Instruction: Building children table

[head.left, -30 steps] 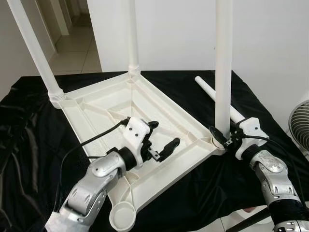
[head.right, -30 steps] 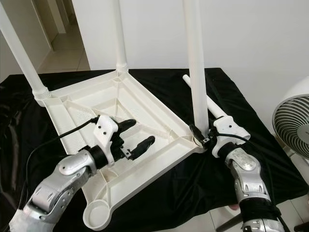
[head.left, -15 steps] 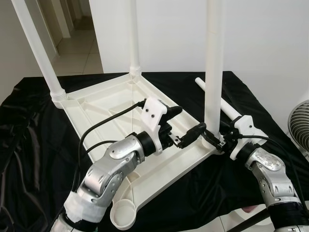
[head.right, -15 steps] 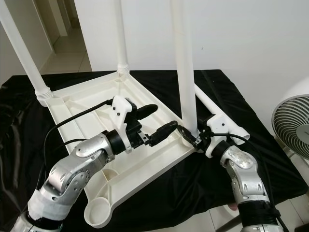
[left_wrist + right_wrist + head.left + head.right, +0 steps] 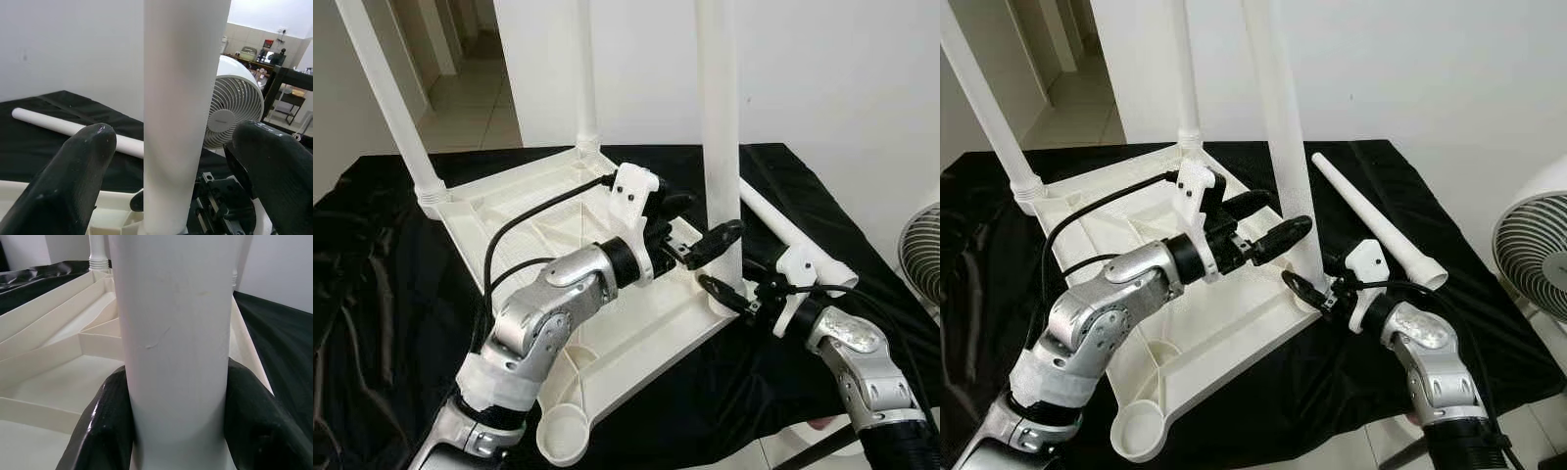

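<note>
White table leg [image 5: 1278, 147], right hand [image 5: 1317, 289] gripping

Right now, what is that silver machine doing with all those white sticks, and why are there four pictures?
It is a robot with two silver arms. Two pictures come from cameras in its head, and one from each wrist. A white table top lies upside down on a black cloth, with legs standing up from its corners. The right gripper is shut on the bottom of the nearest leg. The left gripper is open, with a finger on each side of that leg, a bit higher up. One spare leg lies on the cloth. A fan stands beside the table.
</note>
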You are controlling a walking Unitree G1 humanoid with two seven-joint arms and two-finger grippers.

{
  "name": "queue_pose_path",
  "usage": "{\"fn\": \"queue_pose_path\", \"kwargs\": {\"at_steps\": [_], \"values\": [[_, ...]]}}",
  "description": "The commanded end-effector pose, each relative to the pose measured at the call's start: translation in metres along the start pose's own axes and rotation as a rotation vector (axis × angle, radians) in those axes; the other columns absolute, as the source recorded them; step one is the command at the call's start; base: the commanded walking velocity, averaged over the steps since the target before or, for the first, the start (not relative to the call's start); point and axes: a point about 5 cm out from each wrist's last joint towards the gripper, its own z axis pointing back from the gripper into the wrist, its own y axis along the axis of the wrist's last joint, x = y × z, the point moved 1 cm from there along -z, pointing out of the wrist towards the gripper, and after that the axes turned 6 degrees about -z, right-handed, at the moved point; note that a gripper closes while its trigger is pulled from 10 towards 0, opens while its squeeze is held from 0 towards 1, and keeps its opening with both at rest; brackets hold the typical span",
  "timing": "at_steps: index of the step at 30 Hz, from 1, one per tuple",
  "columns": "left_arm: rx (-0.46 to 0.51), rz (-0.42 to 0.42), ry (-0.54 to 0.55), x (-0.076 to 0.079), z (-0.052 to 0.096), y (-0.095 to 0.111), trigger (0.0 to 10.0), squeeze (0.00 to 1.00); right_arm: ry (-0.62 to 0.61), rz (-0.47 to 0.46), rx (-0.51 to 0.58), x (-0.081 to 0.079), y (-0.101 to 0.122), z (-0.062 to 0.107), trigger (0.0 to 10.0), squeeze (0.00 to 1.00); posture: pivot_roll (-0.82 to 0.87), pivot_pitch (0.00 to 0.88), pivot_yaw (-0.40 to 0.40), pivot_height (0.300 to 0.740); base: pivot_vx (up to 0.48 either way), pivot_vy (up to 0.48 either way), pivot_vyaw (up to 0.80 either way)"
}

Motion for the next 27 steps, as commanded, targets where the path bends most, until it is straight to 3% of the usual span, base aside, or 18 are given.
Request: {"fn": "queue_pose_path", "kwargs": {"at_steps": [1, 12, 13, 14, 15, 16, 17, 27], "values": [[0.024, 0.038, -0.159, 0.008, -0.007, 0.008, 10.0, 0.0, 0.064, -0.007, -0.001, -0.01, 0.002, -0.006, 10.0, 0.0, 0.0, 0.042, 0.031, 0.74, 0.0, 0.0, 0.0], [0.078, 0.099, -0.129, 0.001, -0.016, 0.025, 10.0, 0.0, 0.085, -0.016, -0.011, -0.014, 0.002, -0.013, 10.0, 0.0, 0.01, 0.037, 0.027, 0.74, 0.0, 0.0, 0.0], [0.086, 0.107, -0.129, 0.001, -0.016, 0.026, 7.4, 0.0, 0.083, -0.017, -0.011, -0.014, 0.002, -0.014, 10.0, 0.0, 0.01, 0.035, 0.029, 0.74, 0.0, 0.0, 0.0], [0.086, 0.107, -0.129, 0.001, -0.016, 0.026, 7.4, 0.0, 0.083, -0.017, -0.011, -0.014, 0.002, -0.014, 10.0, 0.0, 0.01, 0.035, 0.029, 0.74, 0.0, 0.0, 0.0], [0.092, 0.114, -0.129, 0.001, -0.016, 0.027, 4.1, 0.0, 0.082, -0.018, -0.011, -0.014, 0.002, -0.014, 10.0, 0.0, 0.01, 0.035, 0.029, 0.74, 0.0, 0.0, 0.0], [0.094, 0.119, -0.129, 0.001, -0.016, 0.027, 4.1, 0.0, 0.082, -0.018, -0.011, -0.014, 0.002, -0.014, 10.0, 0.0, 0.01, 0.035, 0.029, 0.74, 0.0, 0.0, 0.0], [0.1, 0.127, -0.132, 0.0, -0.016, 0.028, 0.0, 0.0, 0.082, -0.018, -0.011, -0.015, 0.002, -0.014, 10.0, 0.0, 0.0, 0.032, 0.031, 0.74, 0.0, 0.0, 0.0], [0.105, 0.134, -0.136, -0.001, -0.016, 0.03, 0.0, 0.0, 0.073, -0.022, -0.017, -0.013, 0.003, -0.016, 10.0, 0.0, 0.0, 0.022, 0.03, 0.74, 0.0, 0.0, 0.0]]}}
